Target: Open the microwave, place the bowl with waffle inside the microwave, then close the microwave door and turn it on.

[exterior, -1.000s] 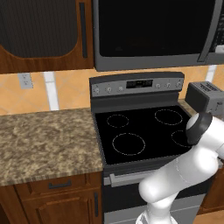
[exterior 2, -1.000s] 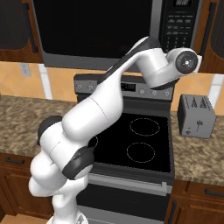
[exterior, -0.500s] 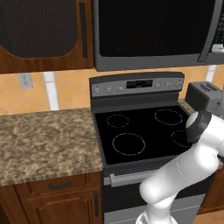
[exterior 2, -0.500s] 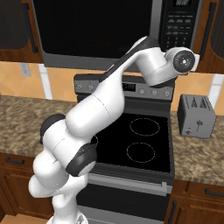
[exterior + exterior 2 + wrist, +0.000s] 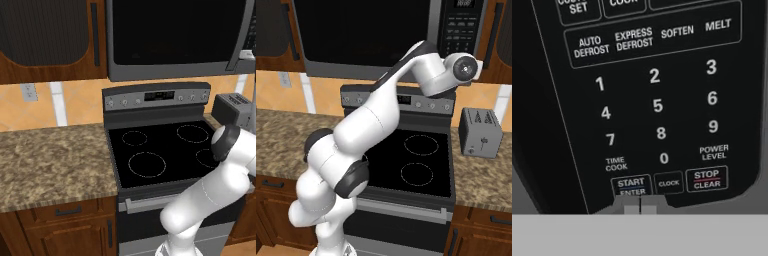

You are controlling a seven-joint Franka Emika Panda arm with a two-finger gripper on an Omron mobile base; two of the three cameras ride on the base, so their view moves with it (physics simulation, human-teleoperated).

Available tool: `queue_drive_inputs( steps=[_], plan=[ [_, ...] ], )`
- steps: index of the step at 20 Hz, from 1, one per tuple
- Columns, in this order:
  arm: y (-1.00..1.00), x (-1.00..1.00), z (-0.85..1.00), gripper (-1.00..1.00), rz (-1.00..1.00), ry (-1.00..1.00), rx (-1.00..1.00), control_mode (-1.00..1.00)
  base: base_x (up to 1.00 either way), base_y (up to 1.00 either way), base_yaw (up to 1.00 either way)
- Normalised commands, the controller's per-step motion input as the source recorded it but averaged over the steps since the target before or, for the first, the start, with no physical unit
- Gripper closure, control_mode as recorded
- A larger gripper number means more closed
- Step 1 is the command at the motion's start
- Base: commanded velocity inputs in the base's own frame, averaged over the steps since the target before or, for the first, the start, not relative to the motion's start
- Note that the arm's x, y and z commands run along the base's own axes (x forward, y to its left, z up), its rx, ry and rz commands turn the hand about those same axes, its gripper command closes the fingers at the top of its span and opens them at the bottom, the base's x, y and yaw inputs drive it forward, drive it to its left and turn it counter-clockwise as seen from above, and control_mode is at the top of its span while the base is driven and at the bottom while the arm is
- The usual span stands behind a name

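Note:
The microwave (image 5: 175,35) hangs above the stove, and the microwave door (image 5: 363,32) is shut against it, dark glass with its bar handle (image 5: 239,35) at the right. My arm reaches up to the side button panel (image 5: 462,25). In the hand view my gripper (image 5: 640,204) is shut, its tips together right at the START/ENTER button (image 5: 631,184) of the keypad, with the STOP/CLEAR button (image 5: 706,178) to its right. Nothing is held. The bowl with waffle is out of view.
Below the microwave is a black glass-top stove (image 5: 162,150) with its control strip (image 5: 421,102). A grey toaster (image 5: 480,132) stands on the right counter. Granite counter (image 5: 50,160) stretches left, and dark-paned wooden cabinets (image 5: 45,35) flank the microwave.
The arm has edged slightly toward the button panel. The microwave door stays shut and the gripper stays shut.

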Motion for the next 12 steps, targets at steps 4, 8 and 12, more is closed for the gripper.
queue_drive_inputs(
  steps=[4, 8, 12],
  plan=[
    [0.0, 0.1, 0.0, 1.0, 0.0, 0.0, 0.0, -1.0, 0.0, 0.0, 0.0],
    [0.06, 0.15, 0.0, 1.0, 0.0, 0.0, 0.0, -1.0, 0.0, 0.0, 0.0],
    [0.19, 0.21, 0.0, 1.0, 0.0, 0.0, 0.0, -1.0, 0.0, 0.0, 0.0]
  ],
)
